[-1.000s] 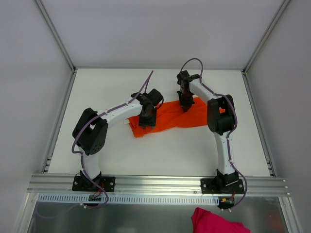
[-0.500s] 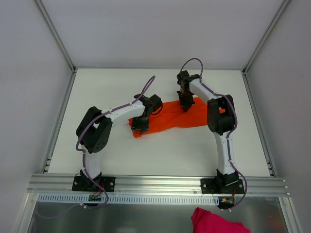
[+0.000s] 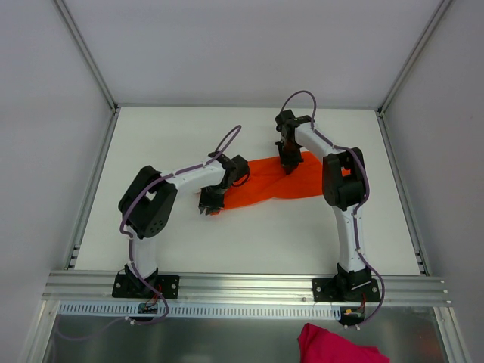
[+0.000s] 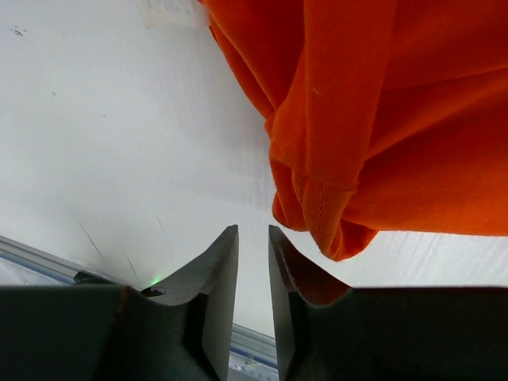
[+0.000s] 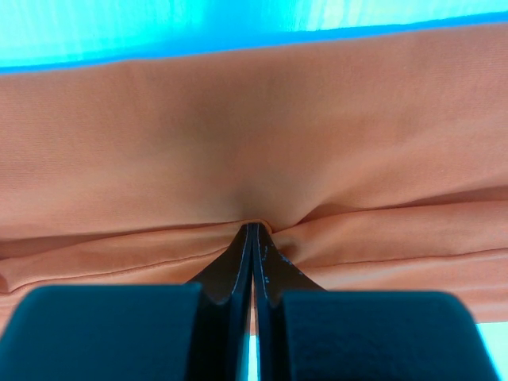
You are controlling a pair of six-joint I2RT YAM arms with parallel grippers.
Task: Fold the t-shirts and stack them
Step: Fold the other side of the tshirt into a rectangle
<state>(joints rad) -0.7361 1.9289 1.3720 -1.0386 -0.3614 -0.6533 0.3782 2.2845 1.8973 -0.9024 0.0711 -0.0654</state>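
The bright orange t-shirt (image 3: pixel 272 181) lies crumpled in a long strip across the middle of the white table. My right gripper (image 3: pixel 287 168) stands at its far edge, shut on a pinched fold of the orange fabric (image 5: pixel 254 228). My left gripper (image 3: pixel 208 204) is low at the shirt's left end. In the left wrist view its jaws (image 4: pixel 252 234) stand a narrow gap apart with only bare table between them. The shirt's bunched hem corner (image 4: pixel 333 230) hangs just right of the right fingertip. A small white label (image 4: pixel 171 12) shows by the shirt's edge.
A magenta cloth (image 3: pixel 336 346) lies on the metal shelf below the table's near edge. An aluminium rail (image 3: pixel 242 283) carries both arm bases. White walls and frame posts (image 3: pixel 91 64) close in the table on three sides.
My left gripper has moved left and nearer, off the top of the shirt to its left end, and its jaws have narrowed. The right gripper has kept its hold in place.
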